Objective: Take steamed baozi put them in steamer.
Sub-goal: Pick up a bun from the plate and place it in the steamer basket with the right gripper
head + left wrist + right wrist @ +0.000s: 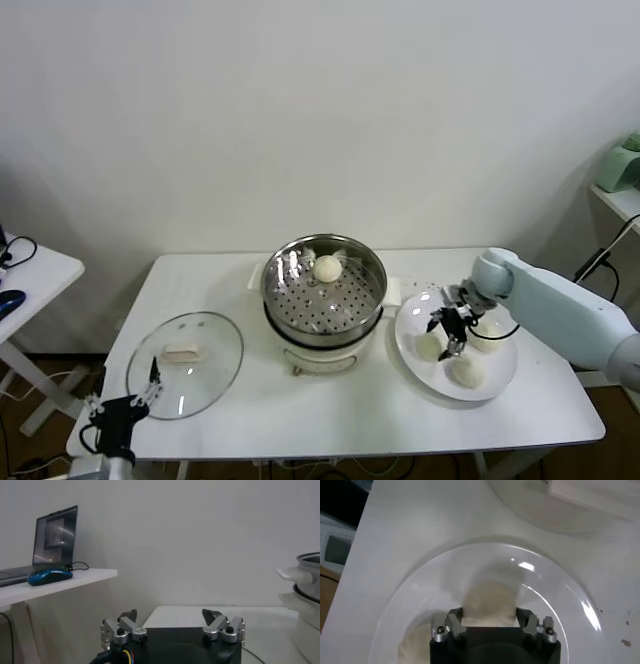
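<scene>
The steamer [372, 292] stands mid-table with one baozi [327, 268] on its perforated floor. Three more baozi lie on the white plate [412, 318] to its right: one at the near left [429, 348], one at the front [467, 371], one at the far right [491, 336]. My right gripper [452, 336] is low over the plate. In the right wrist view its fingers [454, 621] press both sides of a baozi [490, 600] that rests on the plate [420, 595]. My left gripper [150, 388] is open and empty at the table's front left corner, also in its wrist view [170, 615].
A glass lid [215, 375] with a white handle lies flat on the table left of the steamer, just beyond my left gripper. The steamer's side shows in the left wrist view [305, 605]. A side table with a laptop [55, 535] and blue mouse [47, 576] stands at the left.
</scene>
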`<state>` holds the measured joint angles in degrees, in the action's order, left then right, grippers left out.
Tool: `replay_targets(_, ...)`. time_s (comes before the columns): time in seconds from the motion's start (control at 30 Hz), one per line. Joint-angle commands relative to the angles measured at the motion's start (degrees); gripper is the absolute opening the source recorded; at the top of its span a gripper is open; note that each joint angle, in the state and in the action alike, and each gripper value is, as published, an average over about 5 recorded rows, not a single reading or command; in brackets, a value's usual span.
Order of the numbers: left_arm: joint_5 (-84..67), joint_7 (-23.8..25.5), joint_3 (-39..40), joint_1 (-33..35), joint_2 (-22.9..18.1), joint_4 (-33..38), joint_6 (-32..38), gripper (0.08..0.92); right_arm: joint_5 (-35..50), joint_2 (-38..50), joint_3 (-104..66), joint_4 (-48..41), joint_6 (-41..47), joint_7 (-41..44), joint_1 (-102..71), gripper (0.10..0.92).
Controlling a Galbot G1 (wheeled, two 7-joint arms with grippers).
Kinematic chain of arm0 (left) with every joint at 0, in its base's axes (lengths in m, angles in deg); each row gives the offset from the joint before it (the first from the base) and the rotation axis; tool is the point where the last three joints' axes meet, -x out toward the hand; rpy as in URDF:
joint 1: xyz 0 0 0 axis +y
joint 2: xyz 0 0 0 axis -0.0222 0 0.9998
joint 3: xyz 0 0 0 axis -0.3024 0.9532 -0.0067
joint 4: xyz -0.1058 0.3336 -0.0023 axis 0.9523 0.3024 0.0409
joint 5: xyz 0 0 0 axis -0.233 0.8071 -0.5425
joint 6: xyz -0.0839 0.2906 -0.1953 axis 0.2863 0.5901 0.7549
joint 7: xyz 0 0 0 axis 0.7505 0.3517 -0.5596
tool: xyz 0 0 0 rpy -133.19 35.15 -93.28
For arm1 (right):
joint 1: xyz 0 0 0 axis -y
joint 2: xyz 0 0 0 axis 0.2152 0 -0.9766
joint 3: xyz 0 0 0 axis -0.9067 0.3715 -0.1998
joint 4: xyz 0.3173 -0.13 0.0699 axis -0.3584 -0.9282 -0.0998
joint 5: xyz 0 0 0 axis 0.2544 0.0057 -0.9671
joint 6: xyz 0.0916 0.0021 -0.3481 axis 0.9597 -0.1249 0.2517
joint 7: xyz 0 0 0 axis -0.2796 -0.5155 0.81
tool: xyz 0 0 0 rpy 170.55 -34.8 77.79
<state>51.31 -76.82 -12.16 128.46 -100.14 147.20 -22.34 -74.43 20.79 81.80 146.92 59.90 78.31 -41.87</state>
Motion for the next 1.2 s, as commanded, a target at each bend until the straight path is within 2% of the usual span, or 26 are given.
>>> replay_targets(0.03, -0.03, -0.20, -0.04, -0.12, 0.00, -0.08, -0.14, 0.823, 2.13, 0.55, 0.39, 0.42, 0.27, -0.15, 1.35, 0.688)
replay_targets(0.27, -0.13, -0.20, 0.01, -0.44, -0.03, -0.07, -0.27, 0.823, 9.22, 3.26, 2.29, 2.42, 2.08, 0.10, 8.10, 0.687)
replay_targets(0.57, 0.05, 0.02, 0.90, -0.75, 0.04, -0.19, -0.42, 0.823, 28.40, 4.86, 14.68, 1.32, 4.11, 0.49, 29.88, 0.687)
replay_targets(0.9, 0.28, 0.07, 1.88, -0.86, 0.10, 0.15, -0.42, 0.823, 43.64, -5.23, 26.60, -1.18, 7.24, 0.24, 44.60, 0.695)
replay_targets(1.2, 0.05, -0.37, 1.84, -0.58, -0.14, 1.27, -0.71, 0.823, 43.85, -18.60, 26.42, -1.55, 9.29, -1.53, 39.10, 0.692)
